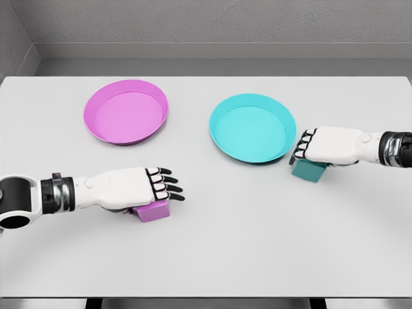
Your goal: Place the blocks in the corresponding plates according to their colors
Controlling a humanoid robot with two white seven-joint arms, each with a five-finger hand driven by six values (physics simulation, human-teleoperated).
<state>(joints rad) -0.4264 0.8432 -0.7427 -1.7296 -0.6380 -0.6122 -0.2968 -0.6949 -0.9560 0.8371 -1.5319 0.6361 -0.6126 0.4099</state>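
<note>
A magenta block [153, 210] lies on the white table, near the front left. My left hand [164, 185] hovers right over it, palm down and open, with its fingers stretched flat past the block's far edge. A teal block [309, 170] sits just off the right rim of the teal plate [222, 138]. My right hand [302, 147] is above it, fingers curled down around the block. The pink plate [96, 129] sits at the back left; both plates hold nothing.
The grey-white table [257, 244] reaches a grey wall at the back. Its front edge runs along the bottom of the view. The two plates stand side by side with a gap between them.
</note>
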